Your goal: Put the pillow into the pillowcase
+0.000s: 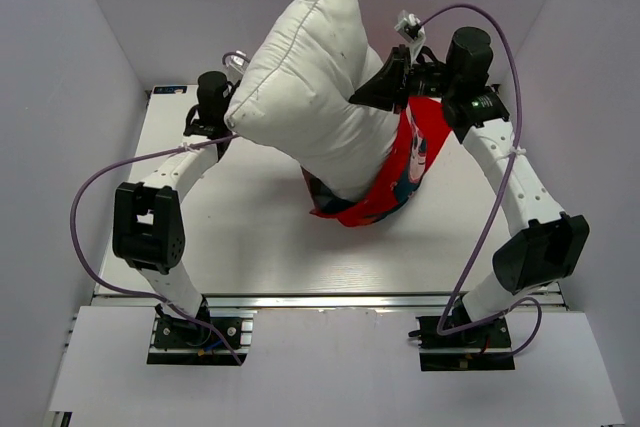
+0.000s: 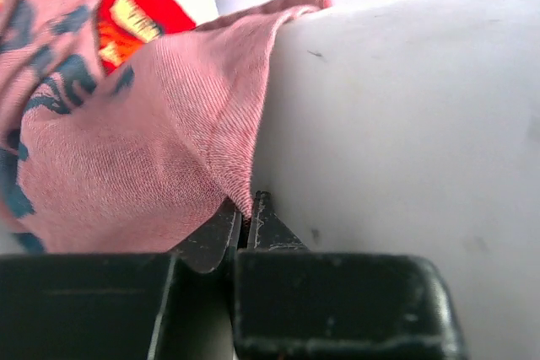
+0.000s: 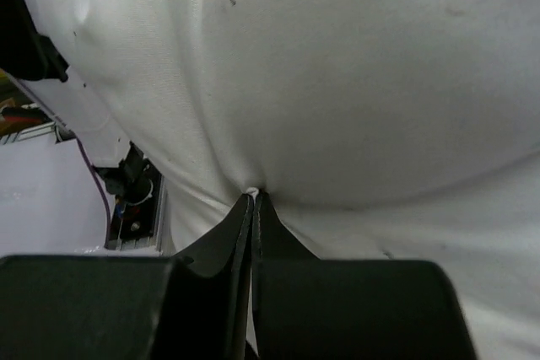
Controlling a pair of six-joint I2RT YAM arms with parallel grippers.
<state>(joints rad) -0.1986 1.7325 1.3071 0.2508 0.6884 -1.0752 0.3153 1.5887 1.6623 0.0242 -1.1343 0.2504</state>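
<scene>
Pillow [image 1: 305, 87] upright, bottom inside pillowcase [image 1: 415, 157] — right gripper [image 3: 253, 197] pinches it, left gripper [image 2: 251, 201] pinches pillowcase.

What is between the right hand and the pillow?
Nothing. In the right wrist view the right hand is shut directly on a pinched fold of the pillow.

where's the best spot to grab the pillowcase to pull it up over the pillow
Probably the pillowcase hem on its right side, pinched from outside: that red edge lies bunched low around the pillow, whose upper part sticks out bare.
</scene>
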